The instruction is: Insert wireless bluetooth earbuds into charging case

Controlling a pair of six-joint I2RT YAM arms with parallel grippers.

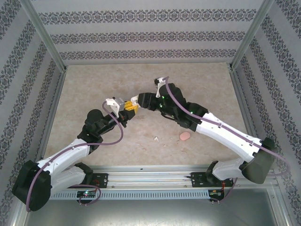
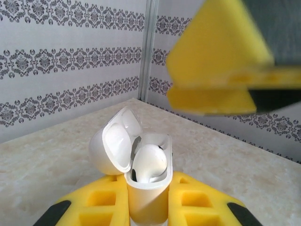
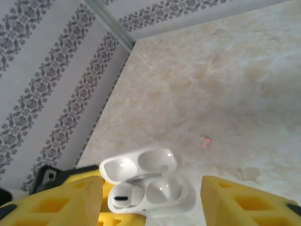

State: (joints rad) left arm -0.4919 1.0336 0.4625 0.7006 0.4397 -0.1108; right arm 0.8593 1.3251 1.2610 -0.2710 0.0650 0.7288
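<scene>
Left gripper (image 2: 146, 209): clamped on the lower body of the charging case (image 2: 148, 190), with a yellow finger (image 2: 96, 207) pressed to each side. I saw the case held upright above the table (image 1: 94, 84).
Charging case: white and open. Its lid (image 2: 115, 143) was tipped back to the left in the left wrist view.
Seated earbud (image 2: 149, 162): white and rounded, sitting in the mouth of the case with its top near the rim.
Right gripper (image 3: 150, 190): jaws apart. In the right wrist view one yellow finger stood on either side of the case, both clear of it and holding nothing.
Meeting point: in the top view the two grippers came tip to tip around mid-table, slightly left of centre.
Loose earbud (image 1: 155, 138): a tiny whitish bit lying on the table, nearer than the grippers and to their right.
Pink pebble-shaped item (image 1: 185, 136): on the table to the right of the loose earbud, not touching it.
Case wells: from the right wrist view I could see that one was filled and the other empty.
</scene>
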